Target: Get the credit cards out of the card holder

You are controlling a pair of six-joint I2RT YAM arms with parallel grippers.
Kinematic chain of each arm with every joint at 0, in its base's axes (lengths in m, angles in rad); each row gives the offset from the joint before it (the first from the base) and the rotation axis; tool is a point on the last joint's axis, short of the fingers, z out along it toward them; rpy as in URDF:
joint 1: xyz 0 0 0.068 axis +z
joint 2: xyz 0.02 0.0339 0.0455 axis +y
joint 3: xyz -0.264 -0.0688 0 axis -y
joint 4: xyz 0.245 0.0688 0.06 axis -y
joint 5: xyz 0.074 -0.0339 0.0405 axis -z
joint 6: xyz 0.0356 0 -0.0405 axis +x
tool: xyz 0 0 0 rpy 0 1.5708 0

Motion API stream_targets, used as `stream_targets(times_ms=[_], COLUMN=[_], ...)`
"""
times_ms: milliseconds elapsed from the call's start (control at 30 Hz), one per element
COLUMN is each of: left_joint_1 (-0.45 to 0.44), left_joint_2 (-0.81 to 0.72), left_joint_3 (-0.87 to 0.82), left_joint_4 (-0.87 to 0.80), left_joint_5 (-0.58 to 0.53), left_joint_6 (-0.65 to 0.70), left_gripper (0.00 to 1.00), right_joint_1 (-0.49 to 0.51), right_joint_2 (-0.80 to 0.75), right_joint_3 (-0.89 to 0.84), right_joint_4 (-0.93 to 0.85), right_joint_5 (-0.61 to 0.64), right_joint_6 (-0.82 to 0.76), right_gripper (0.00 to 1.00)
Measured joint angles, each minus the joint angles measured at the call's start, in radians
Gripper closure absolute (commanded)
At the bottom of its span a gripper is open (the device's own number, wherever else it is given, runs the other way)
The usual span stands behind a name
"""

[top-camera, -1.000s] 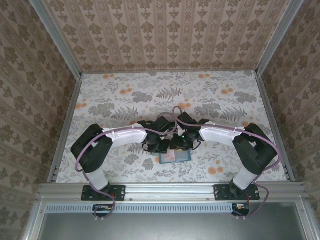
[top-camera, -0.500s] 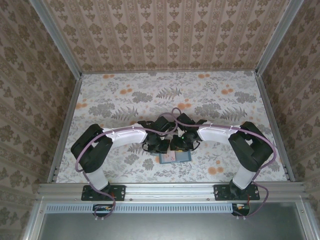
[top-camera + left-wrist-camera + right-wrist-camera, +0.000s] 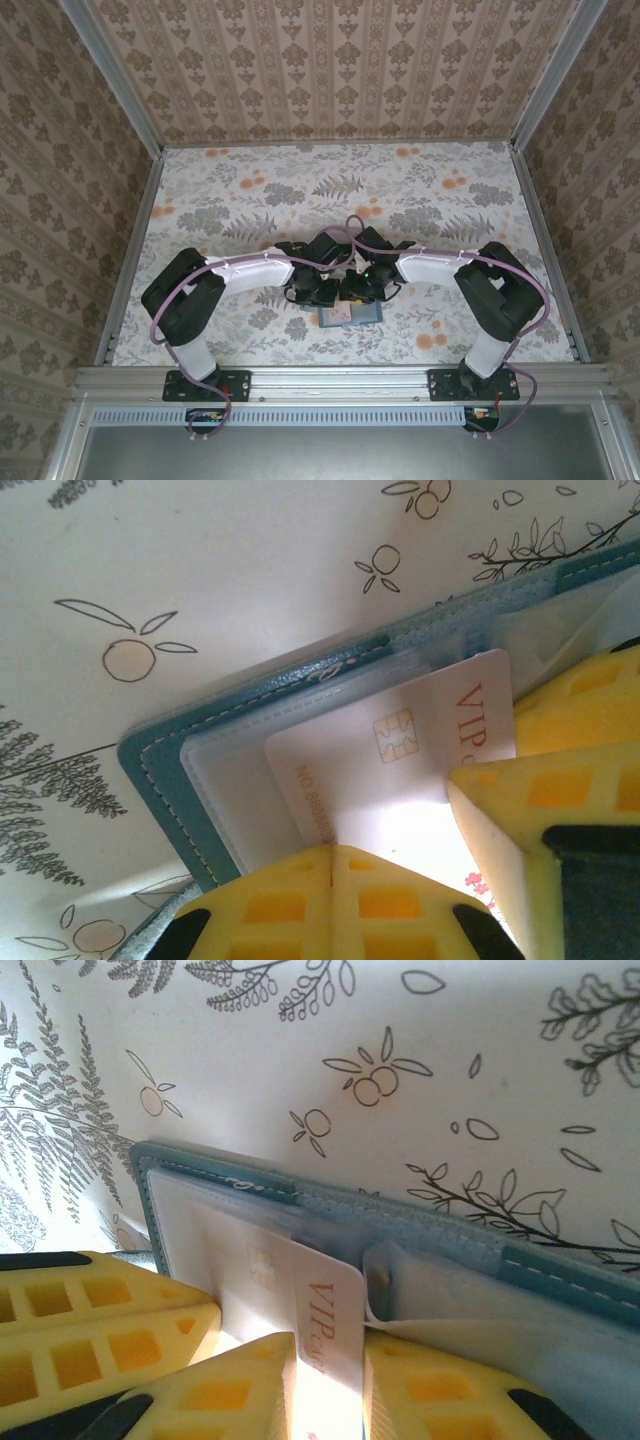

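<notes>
Since the right gripper (image 3: 328,1350) is closing on just the bottom edge of the white VIP card (image 3: 320,1290), I reckon it could slip off if the clear sleeve (image 3: 225,770) drags. The left gripper (image 3: 330,870) is closed tight on nothing, its tips pressing the card holder (image 3: 160,770) down. If that pressure goes, the whole wallet gets pulled along. The holder lies open on the floral table (image 3: 250,190) between the arms, with the card partly inside its sleeve. Can't tell if the other pockets hold anything.

Both arms meet over the teal card holder (image 3: 352,314).
</notes>
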Motion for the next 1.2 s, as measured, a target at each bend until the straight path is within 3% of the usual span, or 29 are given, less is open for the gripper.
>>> stream_targets(times_ms=[533, 1200], left_joint_1=[0.000, 0.000], left_joint_2=[0.000, -0.016], left_joint_3=[0.000, -0.021], left_joint_4=[0.000, 0.017], left_joint_5=[0.004, 0.005], left_joint_6=[0.000, 0.003], left_gripper=[0.94, 0.94], right_joint_1=[-0.026, -0.045], right_joint_2=[-0.074, -0.142], right_joint_3=[-0.066, 0.047], right_joint_4=[0.048, -0.276], right_joint_5=[-0.053, 0.127], right_joint_6=[0.025, -0.126], right_gripper=[0.96, 0.96])
